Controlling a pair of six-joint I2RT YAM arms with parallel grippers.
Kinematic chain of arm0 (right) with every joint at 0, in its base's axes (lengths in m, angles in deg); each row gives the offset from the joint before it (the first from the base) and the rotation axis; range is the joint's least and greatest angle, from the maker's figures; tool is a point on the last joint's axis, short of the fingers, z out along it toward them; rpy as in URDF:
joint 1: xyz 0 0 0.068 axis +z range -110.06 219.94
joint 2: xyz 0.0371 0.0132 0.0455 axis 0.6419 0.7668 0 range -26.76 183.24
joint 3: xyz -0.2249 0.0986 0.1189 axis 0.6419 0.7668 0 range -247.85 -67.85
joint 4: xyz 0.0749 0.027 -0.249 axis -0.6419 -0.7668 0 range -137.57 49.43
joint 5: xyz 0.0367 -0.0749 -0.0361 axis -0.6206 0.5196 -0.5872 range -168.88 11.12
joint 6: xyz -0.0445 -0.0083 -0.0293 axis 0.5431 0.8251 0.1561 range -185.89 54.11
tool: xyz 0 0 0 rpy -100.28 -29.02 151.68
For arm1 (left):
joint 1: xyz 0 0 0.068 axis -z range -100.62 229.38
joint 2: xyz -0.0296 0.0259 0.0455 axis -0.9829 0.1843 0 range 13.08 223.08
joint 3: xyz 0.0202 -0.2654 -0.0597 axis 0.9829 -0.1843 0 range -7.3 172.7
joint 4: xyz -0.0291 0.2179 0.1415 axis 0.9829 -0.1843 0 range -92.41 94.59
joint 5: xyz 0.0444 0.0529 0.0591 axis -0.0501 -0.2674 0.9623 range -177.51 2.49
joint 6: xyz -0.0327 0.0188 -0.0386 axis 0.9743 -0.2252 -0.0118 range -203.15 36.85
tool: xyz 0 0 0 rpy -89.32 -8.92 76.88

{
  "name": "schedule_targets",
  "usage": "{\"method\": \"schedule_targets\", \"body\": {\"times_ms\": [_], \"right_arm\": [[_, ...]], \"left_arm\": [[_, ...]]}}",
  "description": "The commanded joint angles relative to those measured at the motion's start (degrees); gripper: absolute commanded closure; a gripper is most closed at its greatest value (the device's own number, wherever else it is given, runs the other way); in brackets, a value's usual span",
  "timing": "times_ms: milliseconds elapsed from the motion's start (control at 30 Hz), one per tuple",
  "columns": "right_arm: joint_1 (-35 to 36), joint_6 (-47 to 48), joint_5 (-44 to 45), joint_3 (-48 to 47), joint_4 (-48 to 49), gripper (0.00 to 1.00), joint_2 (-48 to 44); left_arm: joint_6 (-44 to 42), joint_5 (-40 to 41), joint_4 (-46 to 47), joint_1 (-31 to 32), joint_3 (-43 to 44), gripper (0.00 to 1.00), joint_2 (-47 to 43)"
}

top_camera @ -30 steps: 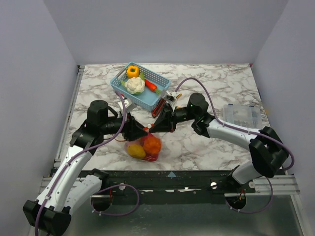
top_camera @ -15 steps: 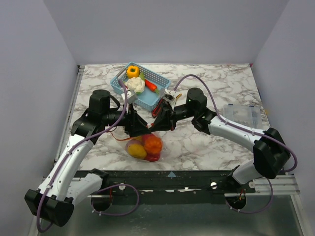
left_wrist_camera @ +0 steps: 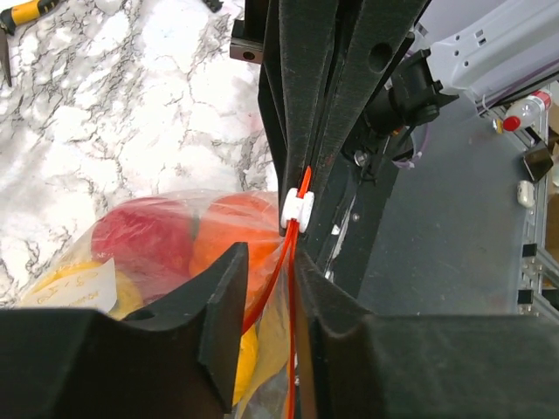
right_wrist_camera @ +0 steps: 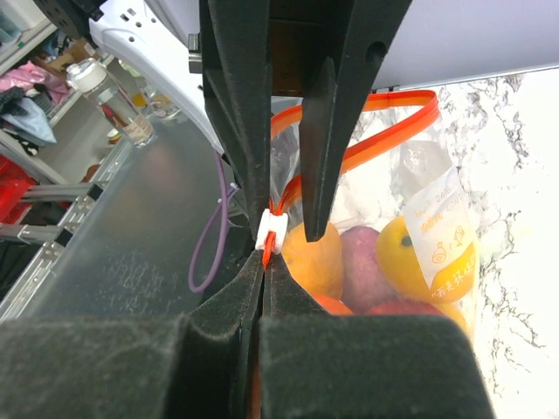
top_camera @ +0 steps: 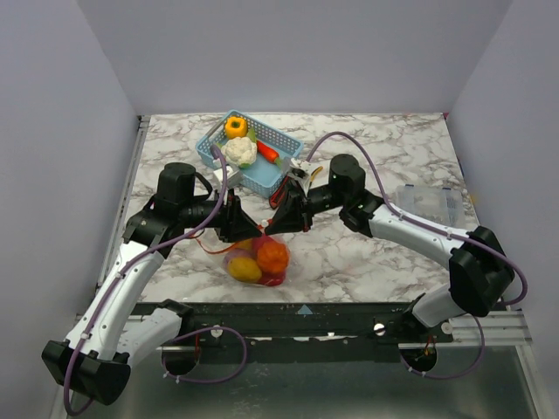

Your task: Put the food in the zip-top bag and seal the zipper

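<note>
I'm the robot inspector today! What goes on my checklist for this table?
Surface: marble table, white with grey veins.
Job's things: zip-top bag with food inside; zipper gapes open beyond its white slider.
Clutter: blue basket holding a cauliflower and a yellow pepper; clear box at the right.
Grippers: right gripper shut on the zipper; left gripper straddles it, grip unclear.
Cables: purple cables loop along both arms.
Surroundings: plain pale walls; nothing else seen.
</note>
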Motion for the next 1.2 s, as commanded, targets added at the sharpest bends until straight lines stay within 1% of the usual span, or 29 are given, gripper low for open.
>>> {"method": "schedule_targets", "body": {"times_ms": [0,67,200,267,300,400,533,567,633,700,833,867,967,1000,1100,1167], "right_arm": [[0.36,0.76,-1.92,-2.17,-0.90,1.00,1.10],[0.36,1.30,-1.75,-2.61,-1.71,1.00,1.10],[0.35,3.16,-1.03,-3.74,-4.93,1.00,1.10],[0.35,4.13,1.01,-4.34,-7.61,1.00,0.78],[0.37,4.38,2.45,-4.74,-9.57,0.94,0.53],[0.37,3.51,6.39,-6.90,-14.75,0.63,0.02],[0.30,2.25,12.62,-10.28,-22.14,0.45,-0.46],[0.36,1.77,15.09,-12.27,-24.66,0.44,0.22],[0.34,1.76,16.92,-17.99,-33.56,0.43,2.95],[0.37,2.71,14.86,-22.45,-39.28,0.42,5.45],[0.31,2.19,13.89,-22.84,-39.25,0.41,5.28],[0.37,2.47,12.97,-23.08,-39.38,0.43,5.32],[0.47,2.85,10.62,-23.28,-39.28,0.54,5.58],[0.53,2.96,10.33,-23.26,-39.13,0.56,5.54],[0.72,2.58,10.05,-23.27,-38.01,0.58,5.25],[0.80,1.94,9.49,-23.26,-36.98,0.61,5.56]], "left_arm": [[-0.41,2.11,-0.39,-0.12,0.80,0.76,-0.02],[-0.75,2.37,-1.03,-0.13,1.18,0.82,0.44],[-1.12,4.25,-1.00,-0.06,1.26,0.99,-0.55],[-1.03,5.63,-0.68,-0.06,1.22,1.00,-1.66],[-0.95,6.06,-0.59,-0.06,1.20,1.00,-2.18],[-0.94,6.92,-0.10,-0.06,1.05,1.00,-3.75],[-0.82,7.59,0.48,0.03,1.19,1.00,-5.03],[-0.84,7.53,0.48,0.03,1.40,1.00,-4.96],[-0.81,7.19,0.32,0.12,1.67,1.00,-4.90],[-0.73,7.09,0.16,0.12,1.83,1.00,-4.66],[-0.77,7.65,-0.27,0.29,1.77,1.00,-4.47],[-0.68,7.85,-0.32,0.29,1.77,1.00,-4.47],[-0.50,7.90,-0.15,0.29,1.57,1.00,-4.47],[-0.47,7.91,-0.22,0.29,1.59,1.00,-4.39],[-0.55,7.98,-0.40,0.29,1.63,1.00,-4.12],[-0.52,7.72,-0.24,0.29,1.51,1.00,-4.00]]}}
